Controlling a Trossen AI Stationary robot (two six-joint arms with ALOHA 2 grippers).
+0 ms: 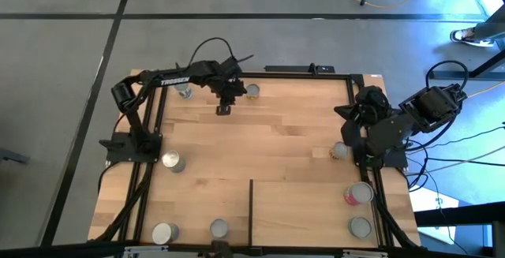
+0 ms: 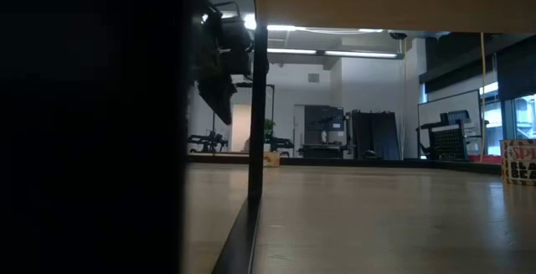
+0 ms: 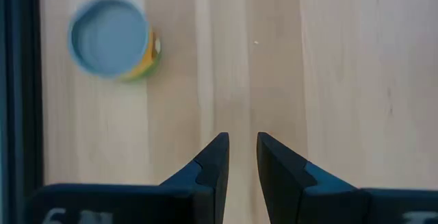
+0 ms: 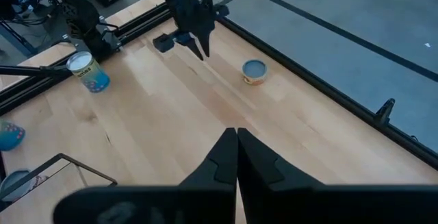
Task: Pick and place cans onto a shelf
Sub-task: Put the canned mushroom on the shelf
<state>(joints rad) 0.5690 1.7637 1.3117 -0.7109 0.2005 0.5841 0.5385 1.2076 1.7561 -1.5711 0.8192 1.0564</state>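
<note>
The left gripper (image 1: 224, 108) hung over the table's far side, fingers (image 3: 213, 162) nearly together with a narrow gap — holding nothing. A can (image 1: 252, 91) stood upright just beside it, top up, yellow-green label showing in the left wrist view. The right gripper (image 4: 236, 138), fingers pressed together and empty, waited at the right edge. The shelf (image 1: 316, 211) — near right corner — bore two upright cans (image 1: 357, 194).

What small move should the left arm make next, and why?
Probably shift the left end effector sideways until it is over the can and open it wider. In its wrist view the can lies off to one side, untouched, and the fingers stand only slightly apart, with bare table between them. The right end effector waits shut.
</note>
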